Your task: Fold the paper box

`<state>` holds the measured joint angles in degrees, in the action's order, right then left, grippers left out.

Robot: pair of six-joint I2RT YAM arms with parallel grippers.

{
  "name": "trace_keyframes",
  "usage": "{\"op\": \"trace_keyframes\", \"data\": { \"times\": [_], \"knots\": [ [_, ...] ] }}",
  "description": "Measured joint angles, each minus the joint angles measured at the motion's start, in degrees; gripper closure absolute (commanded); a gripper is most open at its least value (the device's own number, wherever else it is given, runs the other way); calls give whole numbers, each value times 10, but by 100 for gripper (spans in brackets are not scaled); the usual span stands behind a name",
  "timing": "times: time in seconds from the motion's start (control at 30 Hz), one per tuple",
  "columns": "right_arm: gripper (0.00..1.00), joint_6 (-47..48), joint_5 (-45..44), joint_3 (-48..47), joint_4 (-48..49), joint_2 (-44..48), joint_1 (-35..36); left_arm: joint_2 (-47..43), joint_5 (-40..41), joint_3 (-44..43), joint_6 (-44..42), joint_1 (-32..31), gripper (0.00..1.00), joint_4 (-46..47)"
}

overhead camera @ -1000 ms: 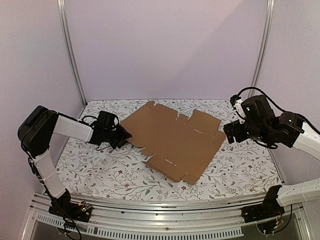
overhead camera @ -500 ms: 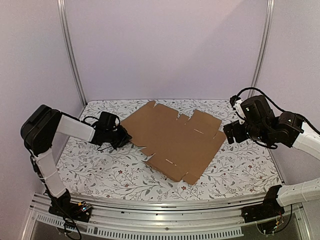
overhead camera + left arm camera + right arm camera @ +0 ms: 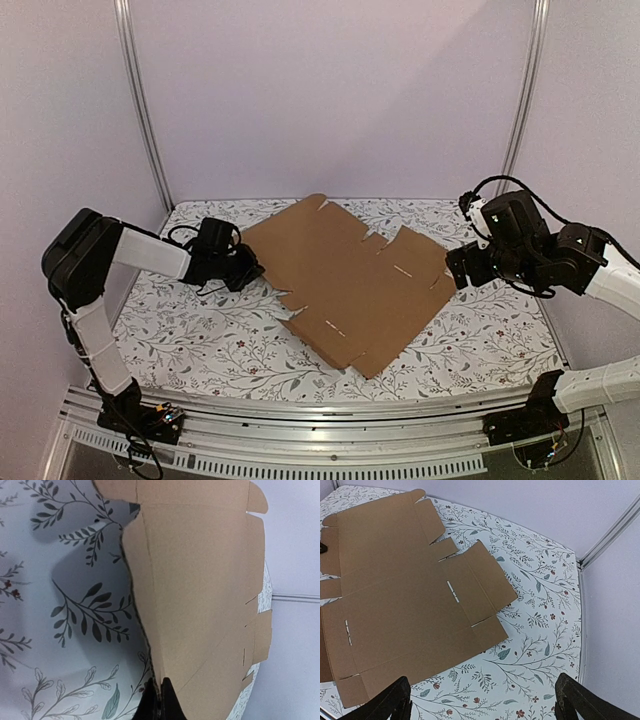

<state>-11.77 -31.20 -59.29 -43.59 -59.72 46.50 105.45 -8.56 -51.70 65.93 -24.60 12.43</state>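
- Desk (image 3: 200, 330): floral-patterned cover.
- Paper box (image 3: 350, 280): unfolded sheet at desk centre, between both arms; left edge appears slightly lifted.
- Left pincer (image 3: 160, 702): clamped on the box's left edge.
- Right pincer (image 3: 455, 270): jaws wide apart, holding nothing, just beside the box's right edge.

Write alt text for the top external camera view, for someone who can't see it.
A flat, unfolded brown corrugated cardboard box lies on a floral-patterned table, its left edge pinched by the left gripper, which is shut on it and holds that side slightly raised. The right gripper hangs open beside the box's right edge, not gripping it.
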Motion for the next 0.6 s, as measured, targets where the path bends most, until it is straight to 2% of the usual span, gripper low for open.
{"op": "trace_keyframes", "data": {
  "times": [0.2, 0.6],
  "knots": [
    [1, 1, 10, -13, -2, 0, 0, -28, 9, -7, -61, 0, 100, -41],
    [1, 40, 72, -96, 38, -23, 0, -160, 14, -16, -254, 0, 100, -124]
  ]
}}
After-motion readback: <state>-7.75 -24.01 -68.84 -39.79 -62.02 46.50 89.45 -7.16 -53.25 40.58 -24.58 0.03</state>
